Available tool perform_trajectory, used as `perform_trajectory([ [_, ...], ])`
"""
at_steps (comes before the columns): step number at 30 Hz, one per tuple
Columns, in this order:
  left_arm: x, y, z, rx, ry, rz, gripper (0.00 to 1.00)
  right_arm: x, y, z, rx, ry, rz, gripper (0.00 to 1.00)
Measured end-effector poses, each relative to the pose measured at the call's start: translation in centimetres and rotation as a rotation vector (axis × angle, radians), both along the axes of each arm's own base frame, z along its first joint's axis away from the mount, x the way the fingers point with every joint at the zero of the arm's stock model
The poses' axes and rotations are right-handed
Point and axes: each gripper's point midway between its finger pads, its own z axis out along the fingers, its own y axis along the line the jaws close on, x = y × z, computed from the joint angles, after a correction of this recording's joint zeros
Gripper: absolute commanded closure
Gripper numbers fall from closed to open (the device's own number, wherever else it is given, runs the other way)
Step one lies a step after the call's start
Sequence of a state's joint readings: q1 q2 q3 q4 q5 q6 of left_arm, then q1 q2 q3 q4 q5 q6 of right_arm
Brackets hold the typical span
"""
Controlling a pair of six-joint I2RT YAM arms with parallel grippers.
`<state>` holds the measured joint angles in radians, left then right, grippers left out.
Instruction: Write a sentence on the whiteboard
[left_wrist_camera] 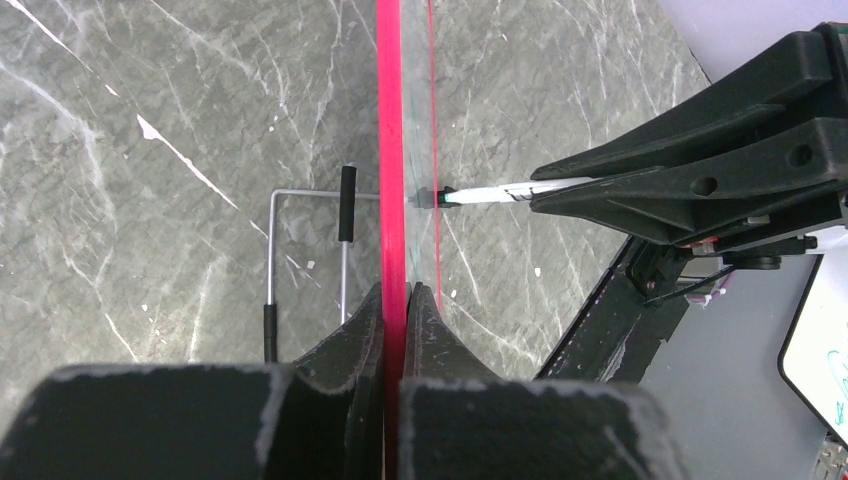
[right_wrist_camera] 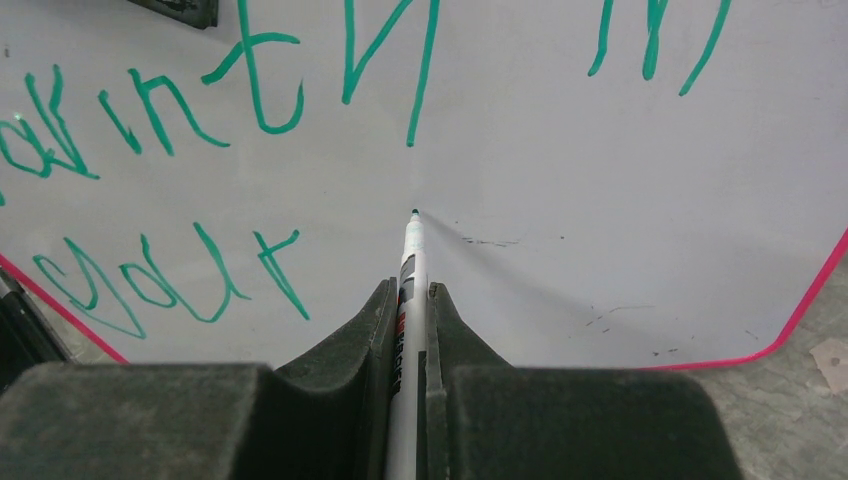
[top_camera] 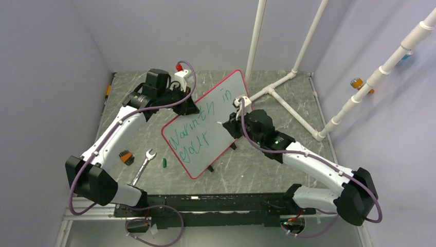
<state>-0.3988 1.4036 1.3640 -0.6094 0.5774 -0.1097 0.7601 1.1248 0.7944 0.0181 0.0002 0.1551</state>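
**Bare board lies to the right of the pen tip, along the second line**

My right gripper [right_wrist_camera: 408, 295] is clamped tight on the marker [right_wrist_camera: 412, 250]. The barrel runs straight out between my fingers and meets the whiteboard [right_wrist_camera: 600, 180] nearly square-on. The tip is at the surface or just off it (the wrist view does not let me tell which). My left gripper [left_wrist_camera: 395, 300] is pinched shut on the board's red rim at its upper edge, so the board is braced from the side opposite the pen.

The whiteboard stands propped on its small feet about the middle of the worktop [top_camera: 267, 170]. Its long axis runs on a diagonal from the near-left corner toward the far-right corner, and its writing face is turned up and toward my right arm.

The sentence [top_camera: 198, 128] is in green. The top line reads roughly "Warmth in", and below it stands "your". My tip sits just past the end of "your", under the tall stroke of the "h". From there the surface is bare white out to the board's far-right end.

I judge that whatever comes next must travel along that long axis, toward the far-right corner of the worktop. The marker should stay square to the face as it goes. My right arm is the nearer one to that blank patch, and my left has only to hold the rim steady. Pressing too hard could tip the board back against that hold.
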Motion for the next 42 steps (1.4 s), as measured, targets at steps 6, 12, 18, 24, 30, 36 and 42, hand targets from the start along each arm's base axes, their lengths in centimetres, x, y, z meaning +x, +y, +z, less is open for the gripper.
perform_trajectory([
  [6,0.1,0.1,0.0,0.005,-0.002,0.006,1.0,0.6,0.4,-0.6,-0.016,0.01,0.002,1.0],
  [12,0.2,0.1,-0.1,0.008,-0.004,0.012,1.0,0.5,0.7,-0.6,-0.011,0.018,0.025,1.0],
  [18,0.2,0.1,-0.1,0.008,-0.005,0.012,1.0,-0.2,1.3,-0.6,0.004,0.027,0.073,1.0],
  [24,0.2,0.2,-0.1,0.009,-0.005,0.014,1.0,-0.5,1.5,-1.1,0.007,0.036,0.094,1.0],
  [30,0.3,0.2,-0.1,0.011,-0.006,0.016,1.0,-0.3,1.3,-1.2,0.008,0.036,0.076,1.0],
  [36,0.3,0.2,-0.1,0.012,-0.006,0.017,1.0,-0.3,0.9,-1.8,-0.007,0.042,0.053,1.0],
  [42,0.3,0.2,-0.1,0.011,-0.007,0.018,1.0,-0.2,0.6,-2.0,-0.011,0.044,0.038,1.0],
])
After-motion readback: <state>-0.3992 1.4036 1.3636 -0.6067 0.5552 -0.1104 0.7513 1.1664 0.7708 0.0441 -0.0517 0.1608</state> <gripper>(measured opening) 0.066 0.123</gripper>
